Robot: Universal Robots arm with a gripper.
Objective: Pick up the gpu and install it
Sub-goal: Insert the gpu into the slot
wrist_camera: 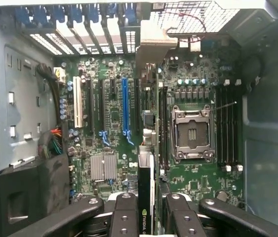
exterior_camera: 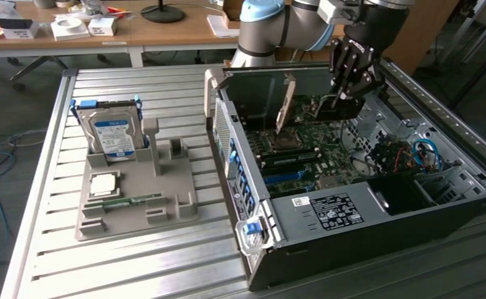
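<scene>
My gripper [exterior_camera: 343, 93] is over the open computer case [exterior_camera: 376, 212], shut on the gpu [exterior_camera: 319, 109]. The gpu is a thin dark card, held edge-down well above the motherboard [exterior_camera: 309, 159]. Its pale metal bracket [exterior_camera: 286, 103] points toward the case's rear wall. In the wrist view the gpu [wrist_camera: 146, 168] runs edge-on from between my fingers [wrist_camera: 124, 217] up to its bracket [wrist_camera: 153, 44]. It lies over a black slot between the blue slot [wrist_camera: 125, 108] and the processor socket [wrist_camera: 192, 133]. Its edge does not touch the slot.
On the exterior view's left, a grey fixture tray [exterior_camera: 168, 208] holds a silver hard drive [exterior_camera: 111, 132], a processor chip [exterior_camera: 103, 184] and a green memory stick [exterior_camera: 125, 202]. The case walls, the drive bay [exterior_camera: 405, 190] and cables [exterior_camera: 422, 152] lie below my gripper.
</scene>
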